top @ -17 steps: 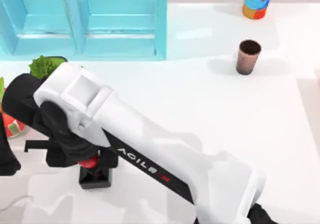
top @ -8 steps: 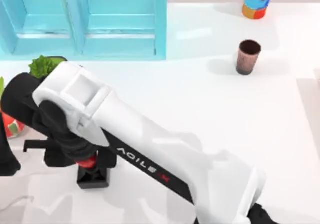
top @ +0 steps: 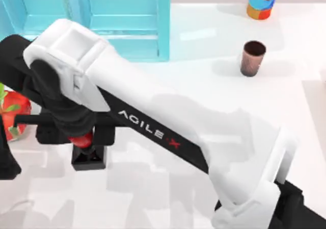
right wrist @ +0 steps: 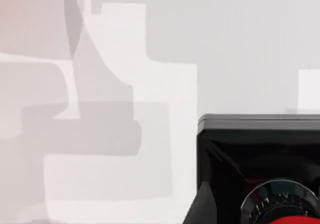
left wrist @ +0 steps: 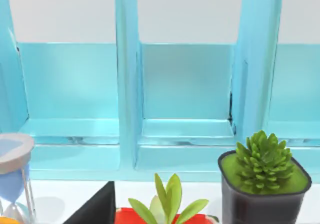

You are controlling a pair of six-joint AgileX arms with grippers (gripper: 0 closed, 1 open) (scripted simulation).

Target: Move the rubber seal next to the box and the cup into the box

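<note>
Our right gripper (top: 86,140) sits over the tabletop's (top: 214,101) left side, reached across from the lower right, its jaws pinching the red knob of the rubber seal (top: 87,151), whose black base shows just below them. The cup (top: 252,58) stands upright and alone at the right rear, well apart from the blue box (top: 127,20) at the left rear. We cannot tell how our left gripper's jaws stand.

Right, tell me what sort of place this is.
A rendered tabletop test scene, most likely: a plain white table backed by a turquoise compartment box, with unrelated props scattered about, such as a brown cup, a potted succulent and a red-knobbed rubber seal.
</note>
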